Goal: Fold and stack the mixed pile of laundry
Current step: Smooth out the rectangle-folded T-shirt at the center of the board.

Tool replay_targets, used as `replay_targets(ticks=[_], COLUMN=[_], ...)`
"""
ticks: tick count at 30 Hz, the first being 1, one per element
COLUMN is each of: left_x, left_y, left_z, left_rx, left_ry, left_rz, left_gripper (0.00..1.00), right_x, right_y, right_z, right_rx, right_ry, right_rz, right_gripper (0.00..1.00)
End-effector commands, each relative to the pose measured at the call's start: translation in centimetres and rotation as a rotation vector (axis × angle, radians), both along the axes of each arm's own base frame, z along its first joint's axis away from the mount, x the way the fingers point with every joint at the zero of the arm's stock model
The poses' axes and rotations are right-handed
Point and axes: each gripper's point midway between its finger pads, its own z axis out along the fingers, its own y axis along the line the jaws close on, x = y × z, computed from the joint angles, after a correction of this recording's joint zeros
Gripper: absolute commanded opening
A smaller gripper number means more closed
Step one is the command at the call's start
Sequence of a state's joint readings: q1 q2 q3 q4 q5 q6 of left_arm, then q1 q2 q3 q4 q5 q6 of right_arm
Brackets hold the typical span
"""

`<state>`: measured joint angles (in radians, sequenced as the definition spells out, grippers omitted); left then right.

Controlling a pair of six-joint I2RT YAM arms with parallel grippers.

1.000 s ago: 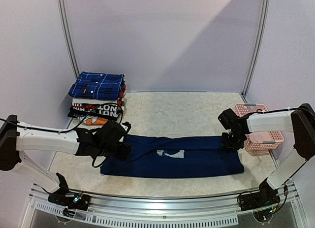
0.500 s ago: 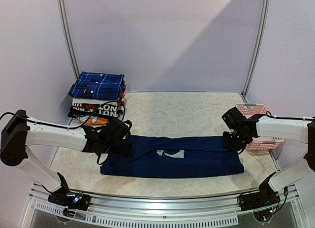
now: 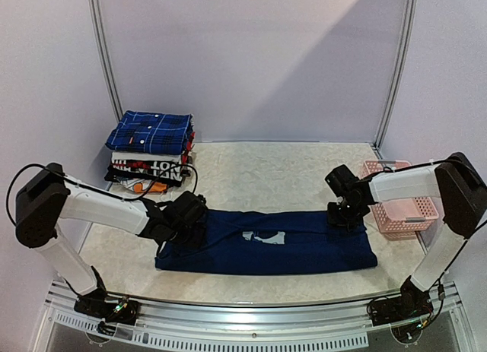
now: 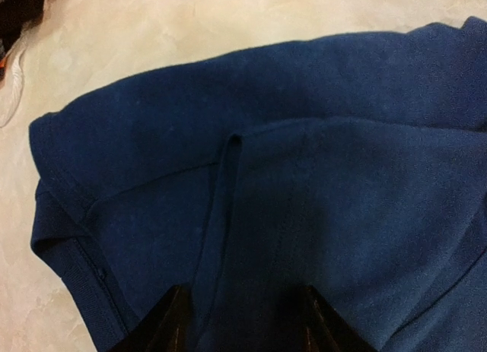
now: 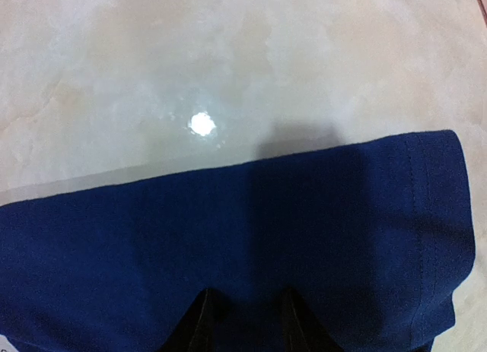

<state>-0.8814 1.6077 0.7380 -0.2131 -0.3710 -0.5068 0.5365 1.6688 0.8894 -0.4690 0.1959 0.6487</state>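
The navy T-shirt (image 3: pixel 289 245) lies folded into a long band across the front of the table, its pale-blue print (image 3: pixel 263 236) facing up. My left gripper (image 3: pixel 189 219) hovers over the shirt's left end. In the left wrist view its jaws (image 4: pixel 245 325) are apart, with only shirt folds (image 4: pixel 319 177) beneath them. My right gripper (image 3: pixel 340 215) is over the shirt's right end. In the right wrist view its jaws (image 5: pixel 247 321) are apart above the hemmed end (image 5: pixel 365 238). The dark-blue plaid shirt (image 3: pixel 151 131) lies folded on top of the stack at the back left.
Under the plaid shirt sit white and black white-lettered folded garments (image 3: pixel 152 169). A pink lattice basket (image 3: pixel 407 211) stands at the right edge, close behind my right arm. The marbled table (image 3: pixel 266 177) runs to the back wall between two metal posts.
My left gripper has come down over the shirt's left end. My right gripper has moved left and slightly back, away from the basket. The T-shirt has not moved.
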Motion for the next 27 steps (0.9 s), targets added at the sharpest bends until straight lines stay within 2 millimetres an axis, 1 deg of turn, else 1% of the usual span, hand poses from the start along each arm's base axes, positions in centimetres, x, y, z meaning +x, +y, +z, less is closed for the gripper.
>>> replay_targets(ticks=[1,5,9,11,14,16,19,20,22,24,26,27], left_x=[0.9,1.6,3.0,4.1,5.9,7.1,9.5,10.8,12.5,13.4,13.5,13.4], left_y=[-0.2,0.7,1.6,1.9,1.9,1.8,1.2,0.4,-0.2,-0.7,-1.2,-1.4], left_z=[-1.2,-2.2,-2.7,-2.9,-2.8,-2.5,-1.9,-1.4,-0.7,0.3,1.5,2.2], left_rx=[-0.021,0.006,0.026,0.042,0.063,0.079,0.093,0.084,0.107,0.129,0.115,0.103], left_ry=[0.018,0.026,0.042,0.053,0.061,0.067,0.064,0.051,0.041,0.026,0.004,-0.008], left_rz=[0.015,0.022,0.038,0.039,0.044,0.049,0.047,0.038,0.024,0.014,0.005,0.001], left_gripper=[0.5,0.49,0.48,0.47,0.47,0.47,0.47,0.46,0.46,0.46,0.46,0.46], right_x=[-0.5,-1.9,-4.0,-5.2,-6.9,-7.9,-9.4,-9.7,-10.6,-11.5,-11.7,-11.5], right_y=[-0.5,-1.3,-2.1,-2.2,-2.3,-1.9,0.5,1.5,4.2,6.3,7.4,7.6], right_z=[-2.3,-3.9,-4.8,-5.0,-4.7,-4.5,-4.0,-3.5,-2.3,-0.9,0.8,1.7], right_rx=[-0.04,-0.067,-0.058,-0.038,-0.007,0.035,0.127,0.147,0.189,0.199,0.196,0.196], right_ry=[0.046,0.093,0.136,0.152,0.151,0.151,0.169,0.175,0.194,0.186,0.155,0.137], right_rz=[-0.013,-0.033,-0.049,-0.052,-0.064,-0.067,-0.022,0.007,0.1,0.187,0.231,0.238], right_gripper=[0.32,0.31,0.32,0.33,0.34,0.35,0.36,0.36,0.37,0.38,0.4,0.41])
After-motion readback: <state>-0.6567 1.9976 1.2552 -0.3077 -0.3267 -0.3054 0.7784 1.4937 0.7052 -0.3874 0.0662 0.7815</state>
